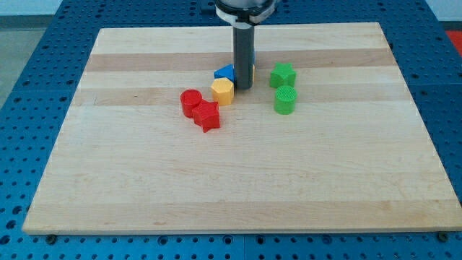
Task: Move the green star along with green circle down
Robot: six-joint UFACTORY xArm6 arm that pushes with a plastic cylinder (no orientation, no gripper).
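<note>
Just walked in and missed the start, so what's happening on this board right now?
A robot arm with a dark rod is pushing small blocks on a wooden board. My tip sits near the view's top centre, right beside the yellow block and the blue block, with the green star and green circle a little apart at the view's right. The green pair, star above circle, is untouched. A red circle and red star lie at the left.

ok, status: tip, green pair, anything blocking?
My tip down beside yellow block, left of the greens. Green star directly above green circle. Nothing below them on the board.
</note>
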